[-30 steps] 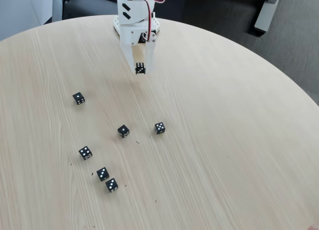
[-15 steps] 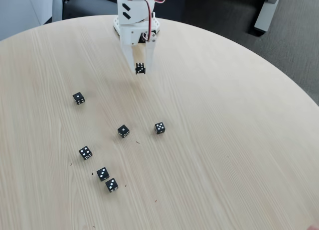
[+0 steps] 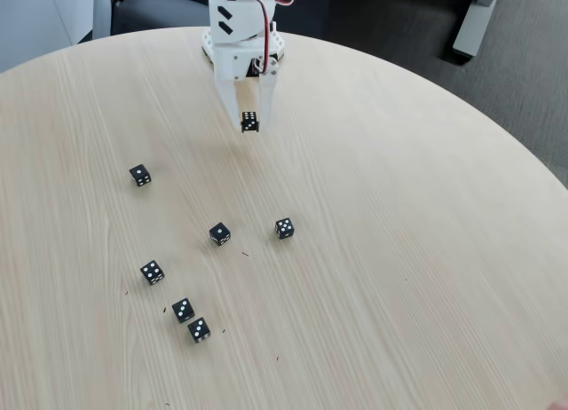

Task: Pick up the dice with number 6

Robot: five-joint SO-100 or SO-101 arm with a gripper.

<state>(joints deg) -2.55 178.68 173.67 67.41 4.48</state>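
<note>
In the fixed view the white tool points down near the far edge of the round wooden table, its two fingers closed narrowly on the dice with number 6, which sits gripped between the fingertips. Nearer the camera and well apart from it, six more black dice lie scattered, among them a one-pip die and a five-pip die.

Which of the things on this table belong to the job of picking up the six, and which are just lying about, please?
Part of the job:
- die showing six
- gripper, shut on it

Just lying about:
- one-pip die
- die at far left
- five-pip die
- three dice at lower left
- round wooden table
</note>
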